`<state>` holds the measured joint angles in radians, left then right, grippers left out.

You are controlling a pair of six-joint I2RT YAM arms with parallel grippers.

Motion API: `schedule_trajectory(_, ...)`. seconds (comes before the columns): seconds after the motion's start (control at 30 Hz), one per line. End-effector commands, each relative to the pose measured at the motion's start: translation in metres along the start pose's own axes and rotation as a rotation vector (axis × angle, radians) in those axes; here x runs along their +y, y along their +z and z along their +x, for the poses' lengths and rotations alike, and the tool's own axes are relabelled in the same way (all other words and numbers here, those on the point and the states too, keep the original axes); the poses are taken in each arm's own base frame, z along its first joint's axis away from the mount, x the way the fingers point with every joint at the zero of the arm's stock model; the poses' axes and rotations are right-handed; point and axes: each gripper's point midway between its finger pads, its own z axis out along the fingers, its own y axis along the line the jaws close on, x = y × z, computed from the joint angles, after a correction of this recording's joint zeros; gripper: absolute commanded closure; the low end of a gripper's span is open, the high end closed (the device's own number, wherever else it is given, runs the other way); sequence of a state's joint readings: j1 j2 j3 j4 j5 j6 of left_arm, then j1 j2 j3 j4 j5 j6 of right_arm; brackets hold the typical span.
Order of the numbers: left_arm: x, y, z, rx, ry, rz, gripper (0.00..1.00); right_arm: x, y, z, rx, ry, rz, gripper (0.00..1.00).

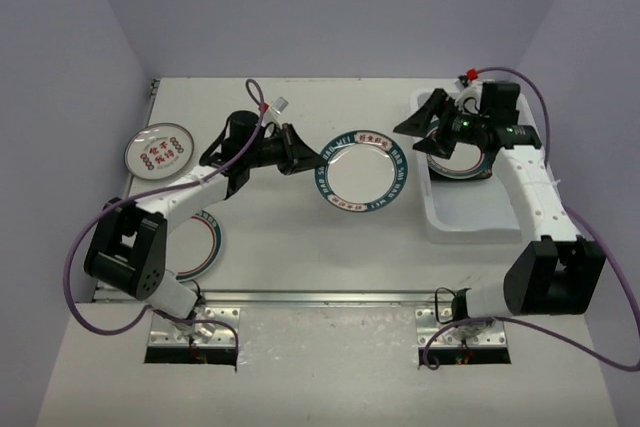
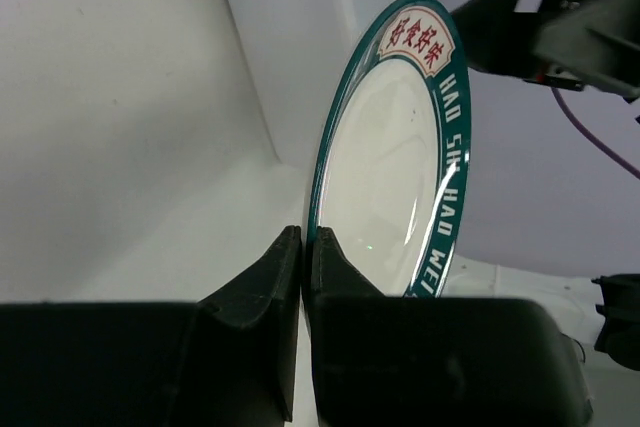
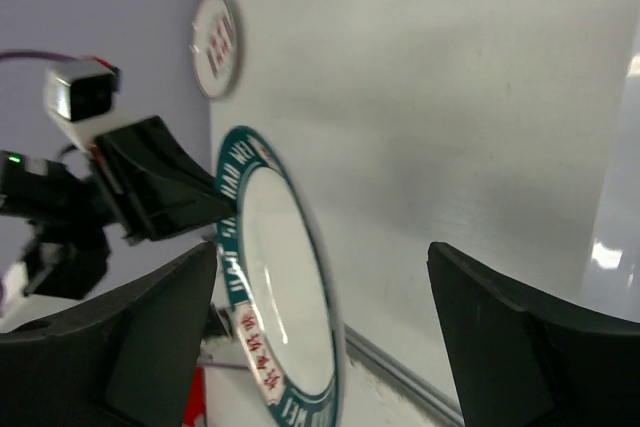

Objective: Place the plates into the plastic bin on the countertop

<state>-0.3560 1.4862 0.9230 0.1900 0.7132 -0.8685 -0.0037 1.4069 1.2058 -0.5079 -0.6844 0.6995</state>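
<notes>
With the left gripper pinched on the rim of the teal-rimmed plate at frame centre, bring it to the wide-open right gripper, which closes on its right rim and takes it over as the left gripper lets go.

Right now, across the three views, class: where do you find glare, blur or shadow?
Top view: even light, faint shadows, held plate sharp. Left wrist view: a glare streak down the plate's rim; left gripper a dark, featureless mass. Right wrist view: right gripper dark and soft; plate's edge slightly blurred.
</notes>
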Motion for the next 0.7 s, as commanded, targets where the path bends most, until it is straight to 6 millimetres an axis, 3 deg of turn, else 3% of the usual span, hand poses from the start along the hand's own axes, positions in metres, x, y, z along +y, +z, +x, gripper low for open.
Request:
schedule_trajectory(0.0,-0.044,-0.026,-0.013,-0.088,0.052,0.099,1.00,0.007,0.007,0.035,0.077,-0.097,-0.054,0.48)
schedule_trajectory(0.03,-0.049,-0.028,-0.013,-0.087,0.053,0.106,1.00,0.008,0.008,0.041,0.093,-0.091,-0.083,0.61)
schedule_trajectory(0.1,-0.056,-0.031,-0.015,-0.096,0.065,0.112,1.00,0.012,0.007,0.051,0.127,-0.084,-0.127,0.75)
schedule_trajectory(0.23,-0.064,-0.034,-0.021,-0.108,0.083,0.107,1.00,0.024,0.001,0.064,0.164,-0.077,-0.222,0.83)
schedule_trajectory(0.3,-0.067,-0.035,-0.023,-0.111,0.085,0.108,1.00,0.026,-0.001,0.070,0.186,-0.074,-0.246,0.96)
schedule_trajectory(0.33,-0.066,-0.035,-0.026,-0.115,0.083,0.087,0.81,0.024,-0.001,0.070,0.183,-0.068,-0.236,1.00)
schedule_trajectory(0.4,-0.059,-0.035,-0.031,-0.118,0.074,0.006,0.14,0.016,-0.001,0.066,0.155,-0.054,-0.192,1.00)
schedule_trajectory(0.43,-0.049,-0.037,-0.033,-0.127,0.061,-0.069,0.00,0.007,-0.002,0.059,0.120,-0.042,-0.150,1.00)
schedule_trajectory(0.53,0.003,-0.065,-0.057,-0.227,0.019,-0.434,0.00,-0.042,-0.028,0.018,-0.101,0.195,0.010,1.00)
schedule_trajectory(0.67,0.024,-0.102,-0.063,-0.280,-0.013,-0.516,0.00,-0.121,-0.082,-0.027,-0.530,0.549,0.240,1.00)
